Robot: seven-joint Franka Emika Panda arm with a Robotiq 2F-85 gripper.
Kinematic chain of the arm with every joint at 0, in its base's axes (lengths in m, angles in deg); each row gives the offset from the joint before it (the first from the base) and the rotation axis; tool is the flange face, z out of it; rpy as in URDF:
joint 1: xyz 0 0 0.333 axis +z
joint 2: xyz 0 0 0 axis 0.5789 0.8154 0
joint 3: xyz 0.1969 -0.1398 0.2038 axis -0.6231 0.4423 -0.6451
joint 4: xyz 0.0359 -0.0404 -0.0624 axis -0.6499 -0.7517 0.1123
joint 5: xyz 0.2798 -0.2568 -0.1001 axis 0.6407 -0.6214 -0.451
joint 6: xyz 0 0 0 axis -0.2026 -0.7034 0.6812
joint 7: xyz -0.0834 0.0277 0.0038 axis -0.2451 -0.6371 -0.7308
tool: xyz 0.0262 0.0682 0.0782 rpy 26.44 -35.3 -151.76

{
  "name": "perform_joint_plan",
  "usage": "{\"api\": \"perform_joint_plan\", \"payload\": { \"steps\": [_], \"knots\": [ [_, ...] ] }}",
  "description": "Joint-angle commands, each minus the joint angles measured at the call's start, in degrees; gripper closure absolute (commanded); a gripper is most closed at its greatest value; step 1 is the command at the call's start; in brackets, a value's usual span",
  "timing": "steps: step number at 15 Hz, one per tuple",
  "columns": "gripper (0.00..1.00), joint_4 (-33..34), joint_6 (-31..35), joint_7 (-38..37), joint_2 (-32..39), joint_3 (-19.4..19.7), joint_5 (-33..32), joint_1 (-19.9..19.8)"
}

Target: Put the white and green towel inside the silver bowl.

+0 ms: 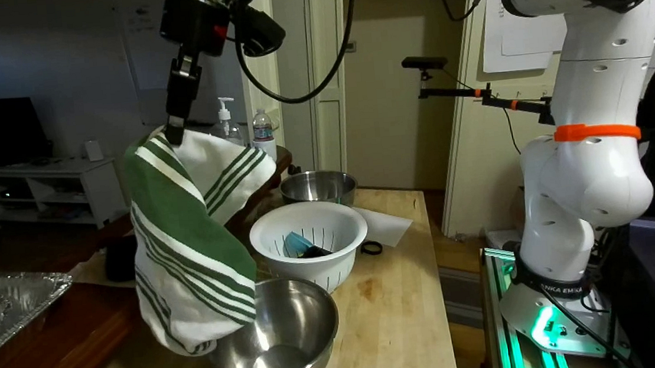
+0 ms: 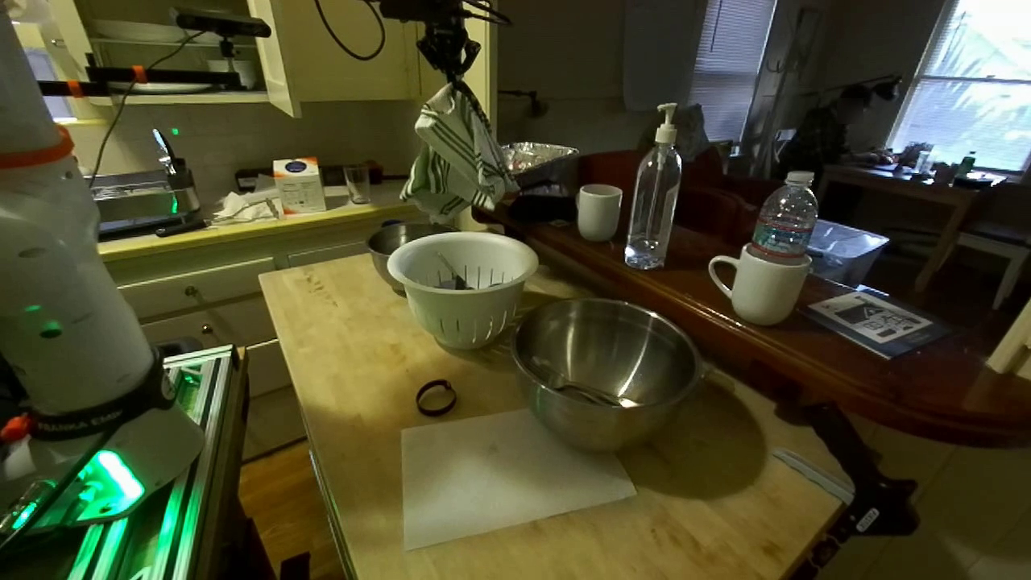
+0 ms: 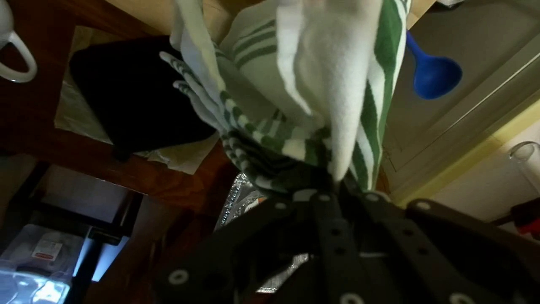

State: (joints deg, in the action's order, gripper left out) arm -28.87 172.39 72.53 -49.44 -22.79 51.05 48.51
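The white and green striped towel (image 1: 190, 243) hangs bunched from my gripper (image 1: 176, 131), which is shut on its top. The towel also shows in an exterior view (image 2: 455, 153) and fills the upper middle of the wrist view (image 3: 303, 84). Two silver bowls stand on the wooden table. One silver bowl (image 1: 282, 342) is close to the hanging towel, which covers part of its rim in that view; the same bowl shows at the far end (image 2: 399, 242). A larger silver bowl (image 2: 608, 370), with a utensil inside, stands at the opposite end, past the colander. The towel hangs in the air, outside both bowls.
A white colander (image 2: 463, 290) holding small items stands between the bowls. A foil tray (image 1: 12, 306), mugs (image 2: 769, 282) and a pump bottle (image 2: 654, 193) stand on the raised brown counter. A black ring (image 2: 436, 398) and white paper (image 2: 515, 475) lie on the table.
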Motion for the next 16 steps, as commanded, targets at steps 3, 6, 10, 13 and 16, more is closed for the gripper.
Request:
{"api": "perform_joint_plan", "payload": {
  "steps": [3, 6, 10, 13, 16],
  "knots": [
    [0.98, 2.50, 3.76, -4.03, 0.36, -0.35, -2.81, 0.81],
    [0.98, 7.93, 5.84, -8.04, 0.45, 1.34, -10.10, -0.64],
    [0.98, 13.44, 4.78, -11.59, 0.04, 4.71, -20.50, -3.37],
    [0.98, 13.00, 4.58, -16.77, -2.20, 6.57, -28.80, -4.96],
    [0.98, 12.97, 0.55, -24.42, -4.98, 7.41, -34.31, -6.03]
  ]
}}
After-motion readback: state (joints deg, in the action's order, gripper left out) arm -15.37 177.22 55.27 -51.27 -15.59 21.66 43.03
